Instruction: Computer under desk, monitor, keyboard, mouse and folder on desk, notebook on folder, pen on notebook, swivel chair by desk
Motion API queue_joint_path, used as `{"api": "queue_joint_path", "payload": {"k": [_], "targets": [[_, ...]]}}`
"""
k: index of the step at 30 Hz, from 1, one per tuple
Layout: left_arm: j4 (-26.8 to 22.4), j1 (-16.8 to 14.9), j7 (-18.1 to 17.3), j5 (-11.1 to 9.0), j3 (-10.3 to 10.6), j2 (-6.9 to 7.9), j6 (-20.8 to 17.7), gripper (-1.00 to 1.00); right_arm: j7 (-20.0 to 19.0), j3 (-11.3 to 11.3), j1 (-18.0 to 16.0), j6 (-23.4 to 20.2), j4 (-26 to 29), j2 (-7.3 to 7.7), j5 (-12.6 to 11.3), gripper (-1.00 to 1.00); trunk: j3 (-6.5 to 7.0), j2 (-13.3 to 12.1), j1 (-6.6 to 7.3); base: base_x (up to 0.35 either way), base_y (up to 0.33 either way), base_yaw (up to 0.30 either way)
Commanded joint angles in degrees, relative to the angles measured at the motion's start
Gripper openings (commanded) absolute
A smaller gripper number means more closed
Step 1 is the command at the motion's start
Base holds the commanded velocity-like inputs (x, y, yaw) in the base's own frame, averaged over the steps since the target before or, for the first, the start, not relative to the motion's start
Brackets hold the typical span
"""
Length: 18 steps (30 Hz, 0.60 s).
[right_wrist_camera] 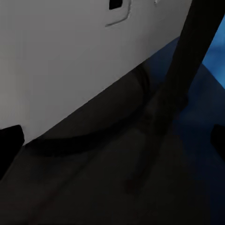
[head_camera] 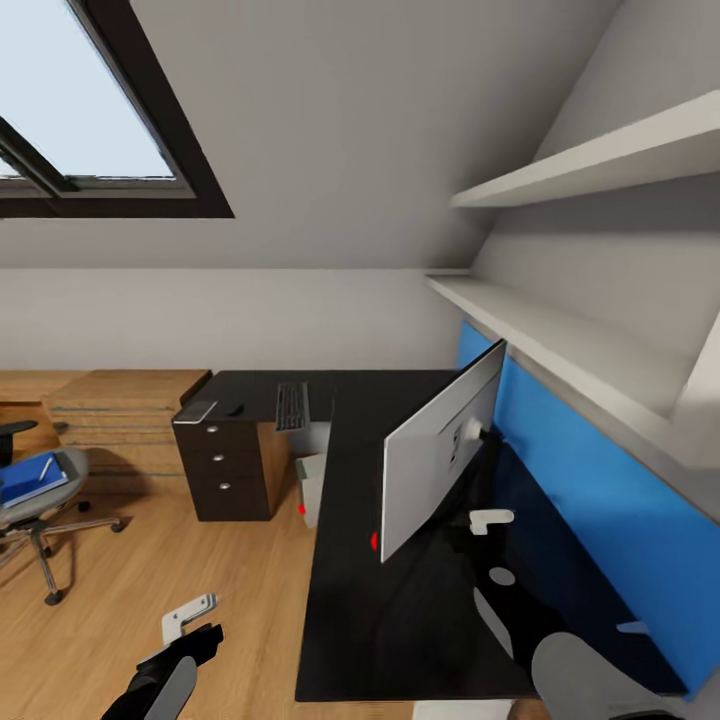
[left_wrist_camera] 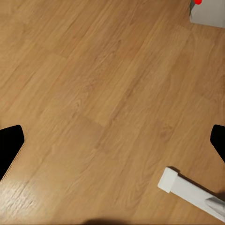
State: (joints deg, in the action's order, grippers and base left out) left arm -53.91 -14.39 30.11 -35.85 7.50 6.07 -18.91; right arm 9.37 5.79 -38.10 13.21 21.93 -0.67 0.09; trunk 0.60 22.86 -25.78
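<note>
The monitor stands on the black desk, its white back toward me; its stand and back show close in the right wrist view. My right gripper hovers open just behind the monitor, apart from it. The keyboard, a small dark mouse and the grey notebook lie at the desk's far end. The computer sits on the floor under the desk. At the left, the swivel chair carries the blue folder with the white pen on it. My left gripper hangs open over the floor.
A light wooden drawer chest stands against the far wall beside the desk's dark drawer unit. White shelves run above the blue wall panel on the right. Wooden floor lies open between chair and desk.
</note>
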Motion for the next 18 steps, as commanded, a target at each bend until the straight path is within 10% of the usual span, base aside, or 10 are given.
{"api": "queue_joint_path", "payload": {"k": [1, 18], "targets": [[-0.04, -0.02, 0.45, -0.43, 0.21, 0.09, -0.08, 1.0, 0.57, 0.44, -0.02, 0.12, 0.31, 0.02, 0.0, 1.0, -0.03, 0.06, 0.0, -0.229, 0.271, 0.0], [0.85, -0.02, 0.59, -0.53, -2.55, 0.09, -0.18, 1.0, 4.63, 0.28, 8.76, 0.01, 20.41, -0.05, -0.17, 1.0, -0.03, 0.06, 0.0, -0.224, 0.272, 0.0]]}}
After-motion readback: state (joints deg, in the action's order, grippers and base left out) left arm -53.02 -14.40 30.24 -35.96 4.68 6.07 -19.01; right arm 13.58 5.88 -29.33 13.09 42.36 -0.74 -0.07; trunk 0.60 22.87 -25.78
